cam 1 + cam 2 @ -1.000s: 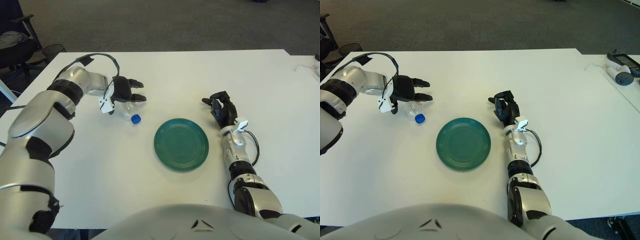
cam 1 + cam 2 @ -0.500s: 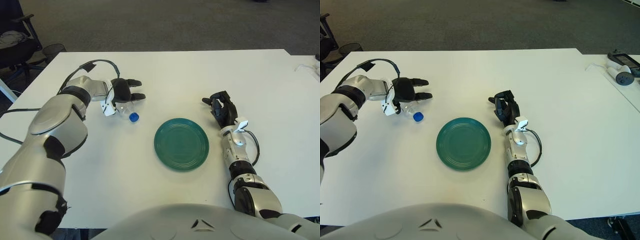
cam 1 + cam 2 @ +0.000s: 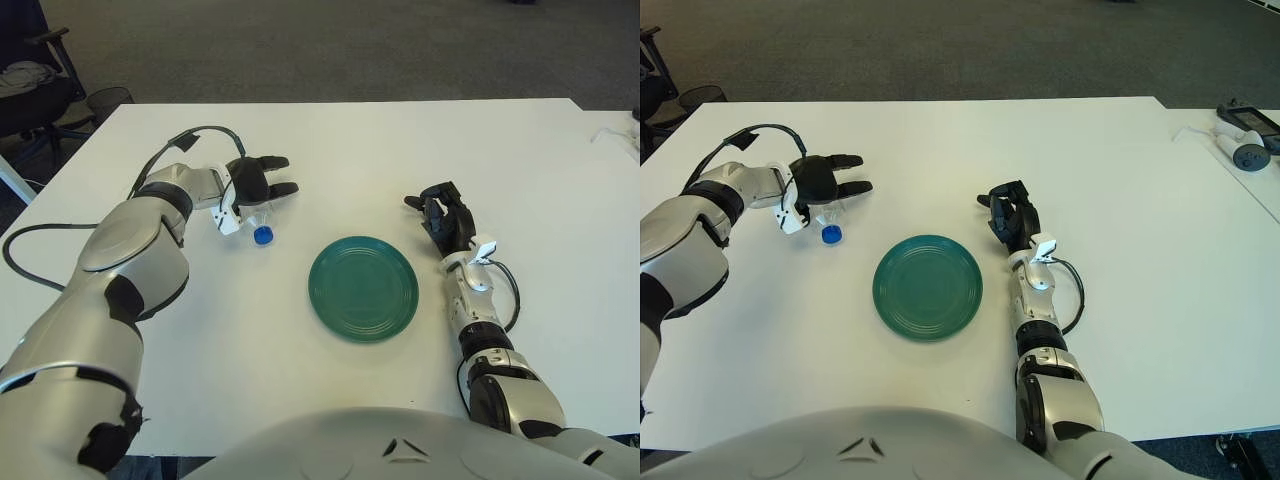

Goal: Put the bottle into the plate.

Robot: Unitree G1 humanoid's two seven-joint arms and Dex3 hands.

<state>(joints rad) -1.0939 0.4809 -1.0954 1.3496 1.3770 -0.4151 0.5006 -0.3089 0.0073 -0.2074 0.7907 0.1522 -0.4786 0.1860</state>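
Note:
A clear plastic bottle (image 3: 257, 215) with a blue cap (image 3: 262, 236) lies on its side on the white table, cap pointing toward me. My left hand (image 3: 262, 182) hovers right over the bottle's body with its dark fingers (image 3: 275, 162) stretched out to the right, open and not wrapped around it. The bottle's far end is hidden under the palm. An empty green plate (image 3: 362, 288) sits to the right of the bottle, a short gap between them. My right hand (image 3: 443, 215) shows beside the plate's right rim with its fingers curled, holding nothing.
The white table (image 3: 240, 340) stretches wide around the plate. A grey handheld device (image 3: 1246, 152) and a cable lie at the far right edge. A dark office chair (image 3: 28, 85) and a bin stand off the table's far left corner.
My left hand has shifted a little toward the far side and turned. The bottle has swung so that its cap now points more toward me. My right hand has not moved.

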